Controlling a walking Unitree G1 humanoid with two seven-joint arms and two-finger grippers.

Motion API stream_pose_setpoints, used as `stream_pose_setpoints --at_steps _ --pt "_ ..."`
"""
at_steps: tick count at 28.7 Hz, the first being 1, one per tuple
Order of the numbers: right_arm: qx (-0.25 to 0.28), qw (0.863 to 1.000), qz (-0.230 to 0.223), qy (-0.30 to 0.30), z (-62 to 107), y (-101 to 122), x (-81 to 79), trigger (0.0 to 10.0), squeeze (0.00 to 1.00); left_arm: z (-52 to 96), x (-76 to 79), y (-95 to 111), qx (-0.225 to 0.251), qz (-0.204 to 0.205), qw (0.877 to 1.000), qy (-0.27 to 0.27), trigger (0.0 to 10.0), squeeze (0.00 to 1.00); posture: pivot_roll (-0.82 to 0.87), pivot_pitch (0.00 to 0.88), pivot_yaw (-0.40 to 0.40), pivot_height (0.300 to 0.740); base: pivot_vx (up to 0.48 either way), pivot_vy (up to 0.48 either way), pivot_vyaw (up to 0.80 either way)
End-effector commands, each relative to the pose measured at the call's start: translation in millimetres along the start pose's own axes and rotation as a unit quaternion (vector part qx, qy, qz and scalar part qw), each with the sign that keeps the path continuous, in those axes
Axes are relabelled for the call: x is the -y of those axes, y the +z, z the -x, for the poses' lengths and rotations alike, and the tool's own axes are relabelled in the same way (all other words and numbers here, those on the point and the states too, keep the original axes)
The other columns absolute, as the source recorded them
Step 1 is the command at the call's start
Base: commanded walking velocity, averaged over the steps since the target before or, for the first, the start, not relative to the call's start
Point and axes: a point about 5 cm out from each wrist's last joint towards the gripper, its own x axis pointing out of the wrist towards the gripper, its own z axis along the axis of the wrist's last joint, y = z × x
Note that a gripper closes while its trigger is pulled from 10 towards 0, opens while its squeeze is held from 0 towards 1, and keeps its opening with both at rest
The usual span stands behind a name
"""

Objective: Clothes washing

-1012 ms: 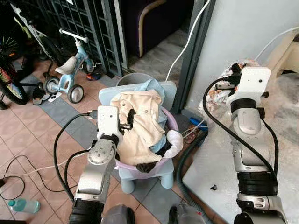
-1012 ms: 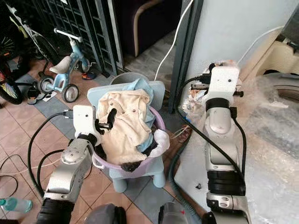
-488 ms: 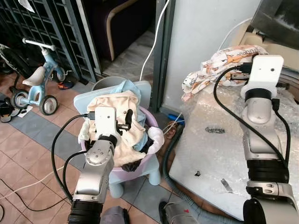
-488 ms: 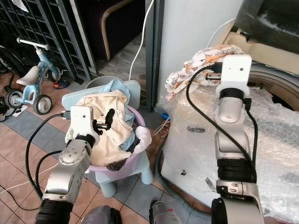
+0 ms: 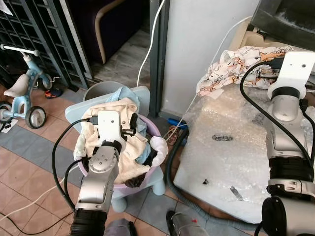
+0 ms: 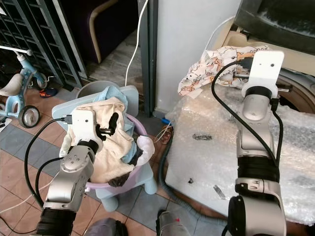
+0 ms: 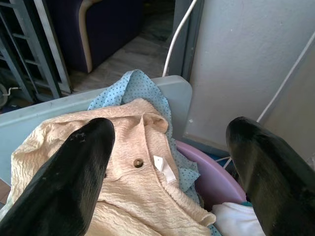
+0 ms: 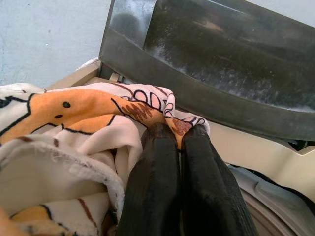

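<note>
A purple laundry basin (image 5: pixel 155 128) full of clothes sits on a light blue plastic chair (image 5: pixel 156 93); a cream buttoned garment (image 7: pixel 147 191) lies on top over a blue dotted one (image 7: pixel 133 86). My left gripper (image 7: pixel 170 162) hovers open just above the cream garment. My right gripper (image 8: pixel 179 142) is shut on a white printed cloth with orange cartoon figures (image 5: pixel 236 61), held up over the bubble-wrapped washing machine top (image 5: pixel 231 152), near the machine's raised dark lid (image 8: pixel 216 59).
A grey bucket (image 5: pixel 96 91) stands behind the chair. A grey hose (image 5: pixel 172 162) and cables run along the tiled floor beside the machine. A child's tricycle (image 5: pixel 22 96) stands at the left by a metal grille. A white wall corner rises behind the basin.
The camera has swung right, bringing the washing machine and its lid into view. My right gripper has carried the printed cloth up over the machine top. The left gripper stays over the basin.
</note>
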Motion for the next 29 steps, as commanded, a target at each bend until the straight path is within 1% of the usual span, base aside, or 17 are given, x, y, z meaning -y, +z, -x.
stream_pose_setpoints --at_steps 1,4,14,16,18,20,21,23,27,29 --pt "-0.015 1.000 -0.010 0.006 0.9 -4.8 -3.6 10.0 0.00 4.7 -2.2 -1.9 -0.003 -0.005 1.000 0.008 10.0 0.00 0.01 0.164 0.016 0.740 0.000 0.000 0.00" --pt "-0.019 1.000 -0.014 0.008 1.3 -6.5 -6.3 10.0 0.00 5.7 -0.2 -5.0 -0.012 -0.004 1.000 0.006 10.0 0.00 0.01 0.159 0.018 0.740 0.000 0.000 0.00" --pt "-0.026 0.999 -0.016 0.014 6.9 -13.3 -9.6 10.0 0.00 6.1 -1.5 -7.1 -0.019 -0.007 1.000 0.002 10.0 0.00 0.01 0.133 0.026 0.740 0.000 -0.290 0.00" --pt "-0.001 1.000 -0.020 0.017 6.7 -7.3 -8.8 10.0 0.00 6.0 -0.3 -8.7 -0.025 -0.004 1.000 0.000 10.0 0.00 0.01 0.124 0.026 0.740 0.000 -0.268 0.00" --pt "0.030 0.999 -0.015 0.027 6.8 1.4 -10.6 10.0 0.00 5.4 -0.5 -8.8 -0.022 -0.004 1.000 0.000 10.0 0.00 0.01 0.118 0.027 0.740 0.000 -0.141 0.00" --pt "0.037 0.999 -0.005 0.030 6.7 3.3 -11.7 10.0 0.00 4.7 -0.4 -8.7 -0.022 -0.004 1.000 0.000 10.0 0.00 0.01 0.113 0.027 0.740 0.000 0.000 0.00" --pt "0.033 0.999 -0.006 0.025 6.4 2.2 -11.3 10.0 0.00 4.2 -0.4 -7.8 -0.019 -0.001 1.000 0.001 10.0 0.00 0.01 0.108 0.025 0.740 0.000 0.000 0.00" --pt "0.024 1.000 0.016 0.004 3.8 0.0 -6.0 10.0 0.00 3.5 -0.1 -6.4 -0.013 0.000 1.000 0.000 10.0 0.00 0.01 0.103 0.023 0.740 0.000 0.000 -0.69" --pt "0.013 0.999 0.017 -0.027 0.2 -4.4 4.1 10.0 0.00 3.6 0.8 -6.1 -0.010 0.002 1.000 -0.004 10.0 0.00 0.01 0.098 0.022 0.740 0.000 0.000 -0.80" --pt "0.011 0.999 0.015 -0.029 -0.6 -5.3 5.4 10.0 0.00 3.7 1.0 -6.3 -0.010 0.003 1.000 -0.005 10.0 0.00 0.01 0.098 0.021 0.740 0.000 0.000 -0.80"
